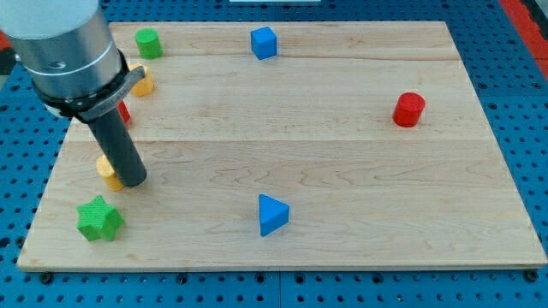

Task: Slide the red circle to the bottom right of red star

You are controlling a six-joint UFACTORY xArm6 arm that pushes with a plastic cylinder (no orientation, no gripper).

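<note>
The red circle (409, 109), a short smooth cylinder with a flat top, stands on the wooden board (342, 188) near the view's right edge, well apart from every other block. The board is pale planks with fine grain running across the view, lying on a blue perforated table (522, 51). The red star (123, 111) shows only as a small red sliver at the view's left, mostly hidden behind the arm's grey metal housing (64, 51), so its shape cannot be made out. My tip (132, 183) is the lower end of a straight dark rod; it carries no jaws, holds nothing, and rests at the board's left side, touching or just beside a yellow block (106, 171) whose form is partly covered by the rod. A second yellow block (143, 83) peeks out beside the housing, above the red sliver. A green star (99, 220) with knobbly points sits toward the view's bottom left, near my tip. A green cylinder (148, 42) stands at the top left, a blue cube (264, 43) at the top middle, and a blue triangle (272, 214) at the bottom middle.
</note>
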